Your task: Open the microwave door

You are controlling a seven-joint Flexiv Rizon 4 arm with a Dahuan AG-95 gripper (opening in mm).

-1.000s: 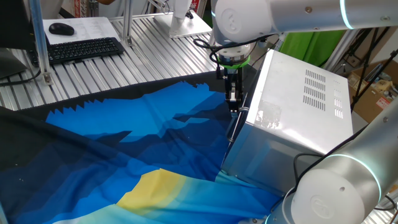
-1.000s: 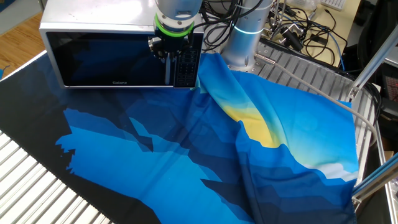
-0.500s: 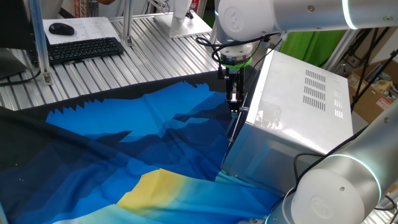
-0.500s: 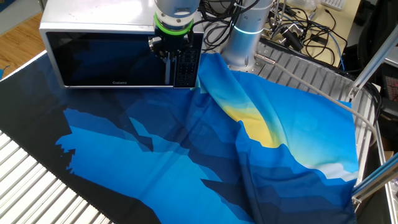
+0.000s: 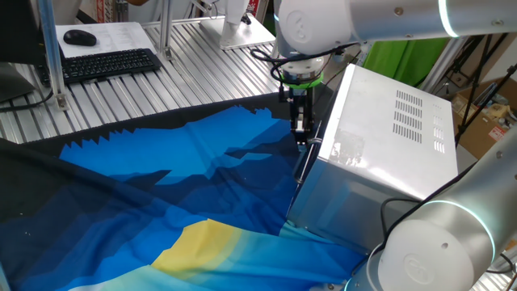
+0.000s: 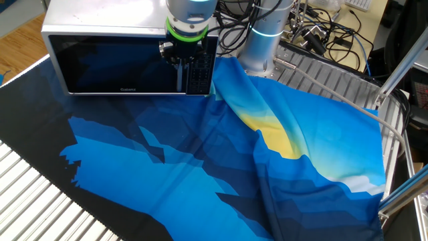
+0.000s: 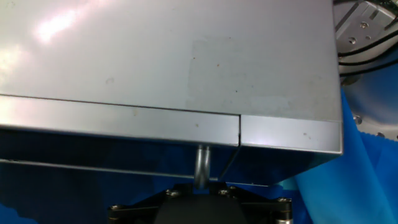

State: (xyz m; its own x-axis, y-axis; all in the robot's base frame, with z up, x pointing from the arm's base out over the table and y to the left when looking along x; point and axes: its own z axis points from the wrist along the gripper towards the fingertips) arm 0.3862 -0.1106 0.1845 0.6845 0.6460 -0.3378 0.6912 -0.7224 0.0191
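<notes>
Since a second ago the gripper (image 6: 180,61) has narrowed and now stands clamped on the handle (image 7: 201,165) of the microwave door (image 6: 114,63); the door remains flush, so pulling comes next. Count, near to far: one blue cloth (image 6: 200,167), one gripper, one microwave (image 5: 388,137) at the table's far edge

Microwave (image 5: 388,137) showing brushed silver casing, rows of dark vent slots on side. Microwave door (image 6: 114,63) looking near-black glass, silver frame around it, small pale lettering low on frame. Handle (image 7: 202,167) gleaming silver. Cloth (image 6: 221,161) running jagged bands of light and dark blue, black at edges, yellow patch fading to white. Arm (image 5: 355,24) showing white shell, green ring above black gripper (image 5: 300,129). Keyboard (image 5: 109,63) and mouse (image 5: 79,37) sitting black.
</notes>
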